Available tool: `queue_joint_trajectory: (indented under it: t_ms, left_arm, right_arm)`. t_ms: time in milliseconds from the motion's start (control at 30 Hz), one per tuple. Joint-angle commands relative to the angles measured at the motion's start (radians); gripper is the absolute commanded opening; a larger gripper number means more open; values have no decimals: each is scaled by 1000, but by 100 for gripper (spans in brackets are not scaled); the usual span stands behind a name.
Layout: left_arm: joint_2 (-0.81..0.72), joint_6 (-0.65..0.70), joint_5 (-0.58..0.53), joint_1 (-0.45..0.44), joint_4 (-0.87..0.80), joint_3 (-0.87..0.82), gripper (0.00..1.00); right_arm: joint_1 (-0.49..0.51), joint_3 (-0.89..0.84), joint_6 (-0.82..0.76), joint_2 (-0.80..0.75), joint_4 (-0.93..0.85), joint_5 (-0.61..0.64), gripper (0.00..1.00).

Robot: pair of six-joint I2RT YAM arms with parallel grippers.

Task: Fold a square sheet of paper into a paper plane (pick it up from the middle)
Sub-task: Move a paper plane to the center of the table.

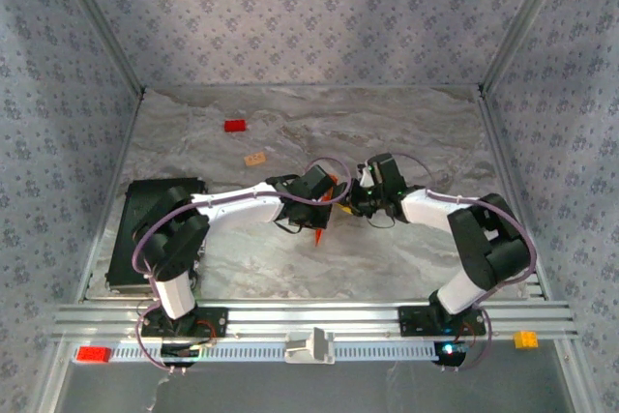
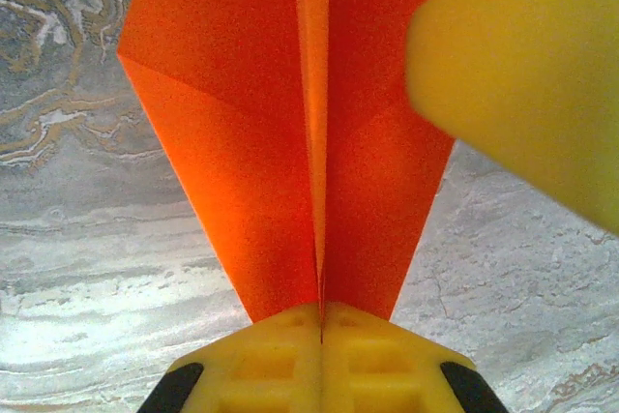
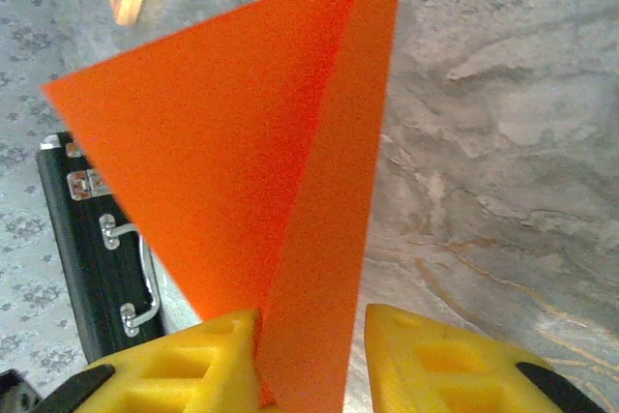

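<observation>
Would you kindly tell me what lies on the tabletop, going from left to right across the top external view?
black case → red block → tan block → orange paper

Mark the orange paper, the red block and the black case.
orange paper (image 2: 261,142): left wrist view, on its left folded flap.
red block (image 1: 234,126): top external view, middle of its top face.
black case (image 1: 121,239): top external view, left part of its lid.
</observation>
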Motion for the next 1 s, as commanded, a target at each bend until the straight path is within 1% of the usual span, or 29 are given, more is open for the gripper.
queue_joint_trajectory:
  t_ms: [0, 100, 200, 300, 367, 400, 433, 533, 700, 833, 967]
  left_arm:
    - [-13, 19, -15, -7, -13, -11, 1]
    - [-19, 23, -19, -7, -16, -10, 3]
    - [-28, 29, -21, -7, -13, -10, 7]
    - [-36, 33, -22, -6, -10, -9, 14]
    - [-38, 35, -24, -6, -9, -1, 15]
    - [-38, 38, -25, -6, -9, 3, 18]
    - [-39, 40, -26, -6, -9, 5, 20]
    - [-41, 45, -32, -6, -10, 15, 22]
    - [-41, 48, -32, 1, 0, 25, 28]
    - [-38, 53, -17, 12, 17, 28, 32]
    - [-39, 61, 17, 17, 51, 24, 33]
  right_arm:
    - [6, 28, -27, 12, -49, 0, 30]
    - [0, 29, -54, 7, -105, 24, 21]
    - [-8, 16, -61, 4, -110, 17, 14]
    - [-11, 5, -62, 1, -105, 10, 9]
    - [-14, 2, -62, -1, -97, 5, 7]
    - [-14, -1, -62, 1, -93, 1, 6]
    - [-17, 0, -61, 4, -91, -3, 5]
    - [-18, 3, -64, 8, -94, -5, 4]
    - [-23, -1, -69, 15, -101, -10, 4]
    - [-28, -6, -70, 16, -99, -9, 4]
    - [-32, -7, -70, 21, -97, -11, 4]
